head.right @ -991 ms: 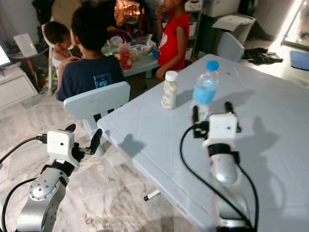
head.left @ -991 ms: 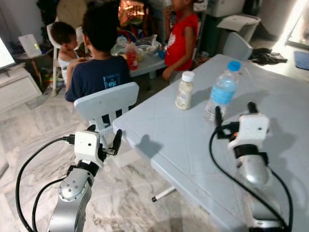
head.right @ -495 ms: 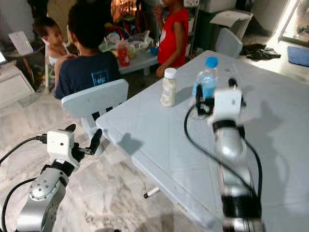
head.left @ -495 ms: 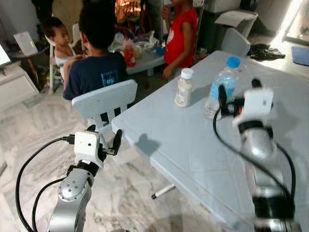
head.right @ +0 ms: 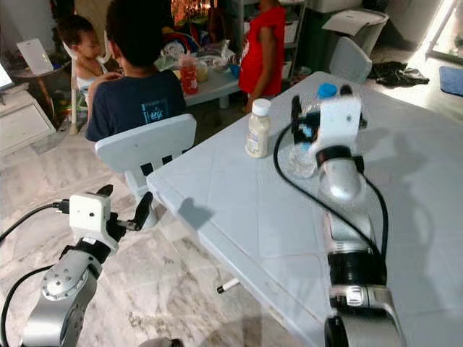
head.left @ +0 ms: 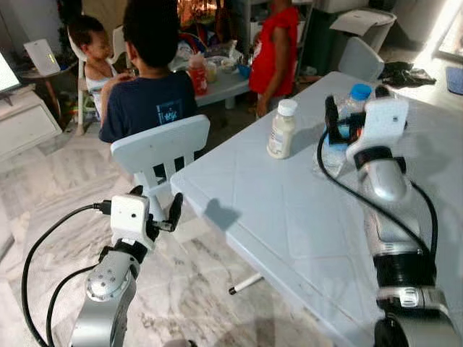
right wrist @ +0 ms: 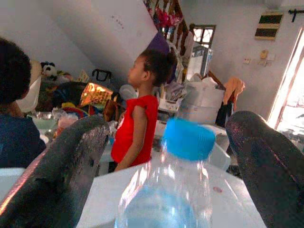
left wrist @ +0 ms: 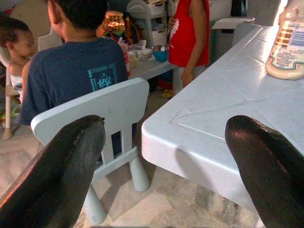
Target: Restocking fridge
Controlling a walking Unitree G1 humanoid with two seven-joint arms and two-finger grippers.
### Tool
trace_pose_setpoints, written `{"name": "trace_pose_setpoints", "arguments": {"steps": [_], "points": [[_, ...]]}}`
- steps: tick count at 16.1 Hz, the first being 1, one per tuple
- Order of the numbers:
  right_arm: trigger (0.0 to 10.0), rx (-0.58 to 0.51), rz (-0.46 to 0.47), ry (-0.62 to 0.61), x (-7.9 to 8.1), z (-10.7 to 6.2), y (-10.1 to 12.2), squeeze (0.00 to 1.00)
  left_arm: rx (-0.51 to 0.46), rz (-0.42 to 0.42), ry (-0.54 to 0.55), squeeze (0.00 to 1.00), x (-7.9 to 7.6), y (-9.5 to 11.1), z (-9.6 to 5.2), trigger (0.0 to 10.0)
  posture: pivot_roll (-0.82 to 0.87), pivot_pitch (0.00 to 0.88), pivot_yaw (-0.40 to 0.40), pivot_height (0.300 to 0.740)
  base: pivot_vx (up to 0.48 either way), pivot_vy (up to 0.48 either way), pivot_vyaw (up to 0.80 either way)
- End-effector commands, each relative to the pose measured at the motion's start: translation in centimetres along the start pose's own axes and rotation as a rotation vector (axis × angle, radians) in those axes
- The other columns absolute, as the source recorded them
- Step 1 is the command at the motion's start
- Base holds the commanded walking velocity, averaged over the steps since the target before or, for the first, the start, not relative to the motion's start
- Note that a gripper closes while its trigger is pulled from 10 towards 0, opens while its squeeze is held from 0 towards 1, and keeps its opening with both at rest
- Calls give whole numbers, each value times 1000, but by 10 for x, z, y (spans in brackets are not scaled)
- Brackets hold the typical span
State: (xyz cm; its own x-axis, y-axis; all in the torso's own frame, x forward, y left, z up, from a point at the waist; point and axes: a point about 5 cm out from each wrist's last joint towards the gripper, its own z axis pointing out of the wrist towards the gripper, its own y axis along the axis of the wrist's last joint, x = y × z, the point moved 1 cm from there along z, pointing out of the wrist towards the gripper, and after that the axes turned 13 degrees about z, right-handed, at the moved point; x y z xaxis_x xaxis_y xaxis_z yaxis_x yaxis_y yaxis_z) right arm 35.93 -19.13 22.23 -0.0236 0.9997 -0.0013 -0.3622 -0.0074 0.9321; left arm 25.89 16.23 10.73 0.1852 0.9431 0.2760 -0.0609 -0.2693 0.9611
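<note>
The pale surface (head.left: 289, 217) lies under and ahead of the right claw and carries both things to be stocked, so by the look of it the restocking has barely begun: nothing is picked up and no fridge is in sight. Three people sit or stand around a smaller table beyond the left claw, one on a white chair (head.left: 163, 148) just ahead of that claw.

The right claw (head.left: 352, 108) is raised over the surface with its fingers spread wide, and the bottle (right wrist: 171, 190) stands directly in front of it, between the two fingers (right wrist: 66, 161) but not touching either as far as the wrist view shows. Its blue cap (right wrist: 188, 138) sits about level with the fingertips. I judge the step in hand to be the reach for the bottle; closing on it, lifting it and carrying it off are all left to do.

The jar (head.left: 281, 129), white-capped and cream-coloured, stands to the left of the right claw, near but apart from the bottle, and is untouched.

The left claw (head.left: 155, 213) hangs low off the surface's corner, above the floor, fingers spread and holding nothing.
</note>
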Motion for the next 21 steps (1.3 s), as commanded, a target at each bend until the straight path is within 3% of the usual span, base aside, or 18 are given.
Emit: {"name": "trace_pose_setpoints", "arguments": {"steps": [1, 6, 7, 8, 14, 21], "points": [[10000, -15, 2, -14, -3, 5, 4, 0, -1, 13, 2, 0, 3, 2, -2, 10000, 34, 68, 49, 740, 0, 0, 0], [10000, 71, 31, -32, -8, 22, -2, 0, 8, 17, -5, 0, 2, 2, -4, 10000, 39, 79, 54, 740, 0, 0, 0], [5608, 114, 14, -19, -6, 28, -8, 0, 9, 18, -13, 0, 1, 2, -3, 10000, 43, 80, 54, 740, 0, 0, 0], [314, 133, 13, -22, -6, 30, -10, 0, 9, 19, -14, 0, 1, 2, -3, 10000, 44, 79, 54, 740, 0, 0, 0], [0, 139, 1, -31, -4, 40, -5, 0, 14, 20, -15, 0, 1, 2, -4, 10000, 47, 80, 51, 740, 0, 0, 0], [0, 175, -6, -20, -5, 30, -4, 0, 13, 15, -20, 0, -2, 2, 0, 10000, 30, 63, 43, 740, 0, 0, 0]]}}
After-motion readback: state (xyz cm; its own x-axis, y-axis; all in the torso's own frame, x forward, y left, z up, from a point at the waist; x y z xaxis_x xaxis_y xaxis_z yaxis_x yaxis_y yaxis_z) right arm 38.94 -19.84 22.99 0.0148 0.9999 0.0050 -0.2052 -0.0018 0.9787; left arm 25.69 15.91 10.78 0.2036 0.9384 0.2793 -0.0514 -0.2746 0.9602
